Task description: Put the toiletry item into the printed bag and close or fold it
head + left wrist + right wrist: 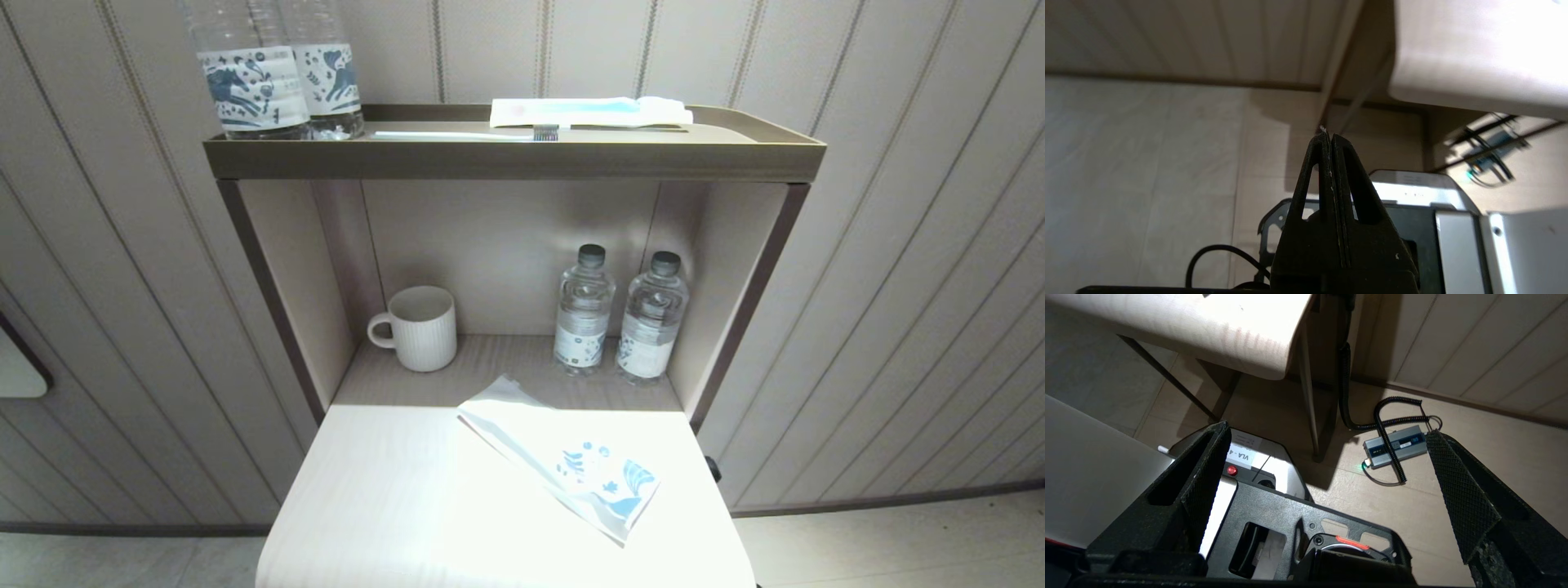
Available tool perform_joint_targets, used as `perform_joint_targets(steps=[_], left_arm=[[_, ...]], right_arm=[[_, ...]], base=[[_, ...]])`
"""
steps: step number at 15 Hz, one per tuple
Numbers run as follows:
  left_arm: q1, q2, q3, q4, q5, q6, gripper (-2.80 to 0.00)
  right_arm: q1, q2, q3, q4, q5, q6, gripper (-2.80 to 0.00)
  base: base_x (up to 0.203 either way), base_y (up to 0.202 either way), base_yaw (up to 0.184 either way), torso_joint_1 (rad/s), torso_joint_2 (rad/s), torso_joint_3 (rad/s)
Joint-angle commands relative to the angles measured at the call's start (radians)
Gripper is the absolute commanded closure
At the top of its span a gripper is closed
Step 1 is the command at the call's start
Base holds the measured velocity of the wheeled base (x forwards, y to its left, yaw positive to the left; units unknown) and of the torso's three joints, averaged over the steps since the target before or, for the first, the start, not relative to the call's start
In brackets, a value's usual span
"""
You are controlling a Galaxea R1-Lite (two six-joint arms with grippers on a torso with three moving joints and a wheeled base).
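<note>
Left gripper (1329, 136): fingers clenched together on nothing, above bench height in front of the bench (1474, 53) edge; right gripper (1327, 457): fingers spread wide, released, above bench height over the floor (1412, 506). Panelled wall (898, 245) behind. The printed bag (563, 457) lies flat and diagonal on the bench, well apart from both grippers.

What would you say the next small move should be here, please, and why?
Probably raise the right hand toward the toothbrush on the top shelf. The printed bag lies flat on the table, apparently empty; both hands hang above tabletop height, and the right one is open while the left hand is shut.
</note>
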Motion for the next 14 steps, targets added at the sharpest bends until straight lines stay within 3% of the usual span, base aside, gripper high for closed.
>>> perform_joint_targets(steps=[1, 3, 5, 7, 9, 11, 12, 14], left_arm=[[0.100, -0.007, 0.074, -0.013, 0.003, -0.005, 0.00], [0.231, -0.008, 0.194, -0.072, 0.002, -0.018, 0.00], [0.254, -0.009, 0.283, -0.186, 0.004, -0.040, 0.00], [0.275, -0.011, 0.358, -0.259, 0.037, -0.038, 0.00], [0.369, -0.065, 0.380, -0.266, 0.058, -0.013, 0.00], [0.382, -0.145, 0.422, -0.275, 0.078, 0.014, 0.00], [0.380, -0.204, 0.425, -0.279, 0.045, 0.038, 0.00], [0.376, -0.284, 0.463, -0.330, -0.106, 0.177, 0.00]], right_arm=[[-0.018, -0.076, 0.041, 0.008, -0.006, 0.022, -2.80], [-0.020, -0.076, 0.093, 0.006, -0.036, 0.068, -2.80], [-0.021, -0.077, 0.143, -0.003, -0.078, 0.074, -2.80], [-0.053, -0.081, 0.202, -0.098, -0.121, 0.065, -2.80], [-0.155, -0.086, 0.305, -0.245, -0.192, 0.007, -2.80], [-0.156, -0.102, 0.396, -0.331, -0.267, -0.023, -2.80], [-0.146, -0.146, 0.432, -0.373, -0.266, -0.026, -2.80], [-0.128, -0.294, 0.478, -0.433, -0.201, -0.035, -2.80]], base=[[0.000, 0.000, 0.000, 0.000, 0.00, 0.000], [0.000, 0.000, 0.000, 0.000, 0.00, 0.000], [0.000, 0.000, 0.000, 0.000, 0.00, 0.000], [0.000, 0.000, 0.000, 0.000, 0.00, 0.000], [0.000, 0.000, 0.000, 0.000, 0.00, 0.000], [0.000, 0.000, 0.000, 0.000, 0.00, 0.000], [0.000, 0.000, 0.000, 0.000, 0.00, 0.000], [0.000, 0.000, 0.000, 0.000, 0.00, 0.000]])
